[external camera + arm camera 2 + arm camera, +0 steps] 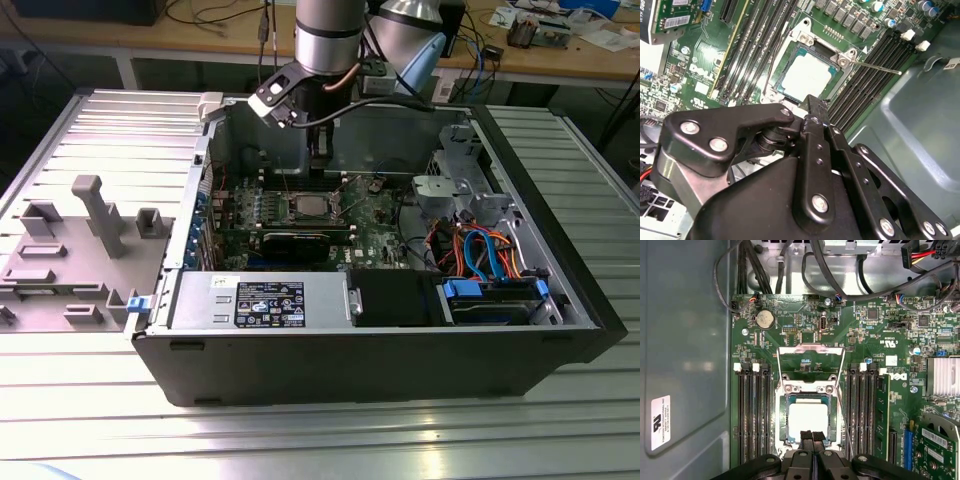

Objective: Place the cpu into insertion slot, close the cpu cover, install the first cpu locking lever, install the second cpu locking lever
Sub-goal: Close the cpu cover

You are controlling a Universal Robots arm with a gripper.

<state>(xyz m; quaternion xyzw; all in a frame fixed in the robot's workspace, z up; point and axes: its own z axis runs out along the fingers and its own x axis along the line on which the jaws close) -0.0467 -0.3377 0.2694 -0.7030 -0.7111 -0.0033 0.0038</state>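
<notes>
The cpu (pixel 809 421) lies flat in the insertion slot (pixel 779 415), silvery top up. Its edges run square to the memory slots (pixel 752 410) on either side, in the middle of the green board. The cpu cover (pixel 811 348) stands swung open from the slot edge nearest the coin cell (pixel 764 318). The gripper (pixel 813 436) hangs above the opposite slot edge, jaws pressed together, holding nothing. A white printed label (pixel 660 422) sits on the case wall. The case (pixel 350 365) stands mid-counter (pixel 300 445).

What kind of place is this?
Probably a robotics lab or workshop: a robot arm reaches into an open computer case on a ribbed metal table, with a cluttered wooden workbench behind.
</notes>
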